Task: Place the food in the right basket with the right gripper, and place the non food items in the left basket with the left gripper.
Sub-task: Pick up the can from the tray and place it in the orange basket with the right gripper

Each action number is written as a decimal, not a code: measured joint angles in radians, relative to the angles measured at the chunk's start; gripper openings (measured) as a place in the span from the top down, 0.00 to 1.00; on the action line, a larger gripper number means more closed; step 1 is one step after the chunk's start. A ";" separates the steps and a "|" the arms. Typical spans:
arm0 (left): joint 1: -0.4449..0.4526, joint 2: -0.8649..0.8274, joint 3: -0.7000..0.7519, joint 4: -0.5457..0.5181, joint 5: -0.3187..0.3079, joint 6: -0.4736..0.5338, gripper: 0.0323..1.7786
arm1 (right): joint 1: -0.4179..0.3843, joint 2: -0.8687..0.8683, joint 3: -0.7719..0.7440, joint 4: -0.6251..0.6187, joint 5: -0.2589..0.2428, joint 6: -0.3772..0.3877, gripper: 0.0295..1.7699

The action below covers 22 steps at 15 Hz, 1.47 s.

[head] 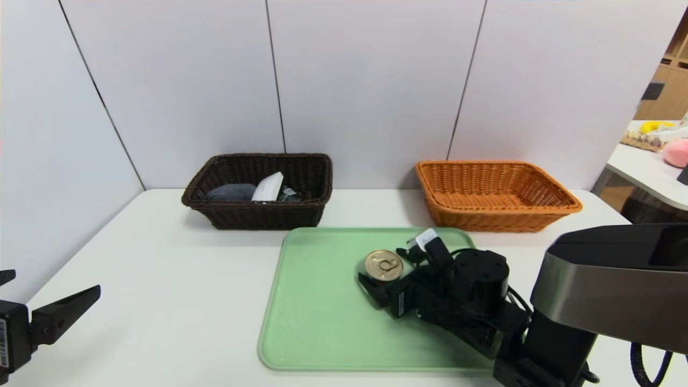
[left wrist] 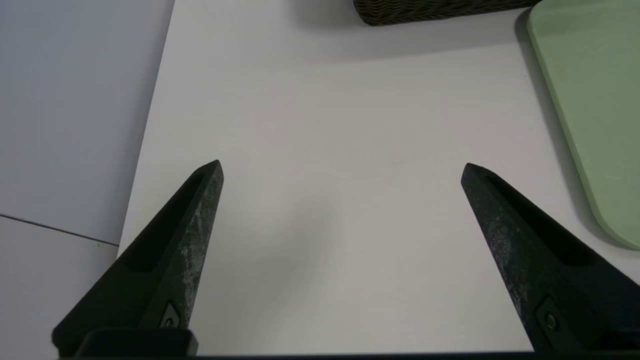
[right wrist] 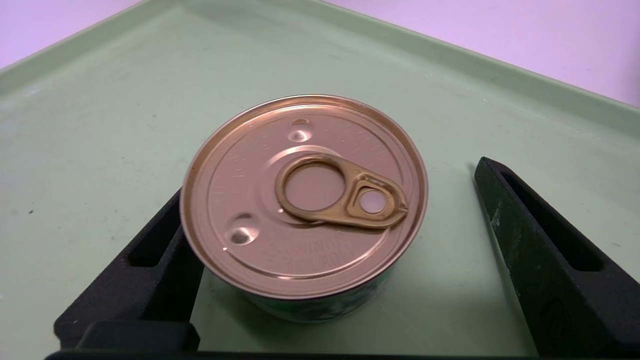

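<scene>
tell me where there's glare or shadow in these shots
Right wrist view: bright glints on the can lid's dimples, and a dark shadow under its near side on the tray. Left wrist view: the dark basket throws a soft shadow on the table. Head view: even light, no glare.

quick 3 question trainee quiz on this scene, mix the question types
1. True or false: the right gripper has shut on the can.
2. Multiple choice: the can stands on A) the green tray B) the bare table C) the orange basket.
3. Fill in: the cloth and white box lie in the ____ basket.

Key:
1. False; the can sits between its open fingers, with a gap on one side.
2. A
3. dark brown

The left gripper hangs open over the table.
</scene>
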 joint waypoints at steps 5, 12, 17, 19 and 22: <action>0.000 0.001 0.004 0.000 0.000 0.000 0.05 | 0.000 0.008 -0.010 -0.001 -0.005 0.001 0.04; -0.001 -0.003 0.005 0.000 0.000 0.000 0.05 | 0.003 0.023 -0.032 -0.002 -0.019 0.000 0.04; -0.001 -0.003 0.004 0.000 0.000 0.000 0.05 | 0.002 0.026 -0.032 -0.002 -0.018 0.000 0.04; -0.001 -0.004 0.004 0.000 0.000 0.000 0.05 | 0.002 0.028 -0.033 -0.003 -0.018 0.000 0.23; 0.000 -0.008 0.012 0.000 0.000 0.001 0.05 | 0.004 0.026 -0.030 -0.002 -0.018 -0.002 0.41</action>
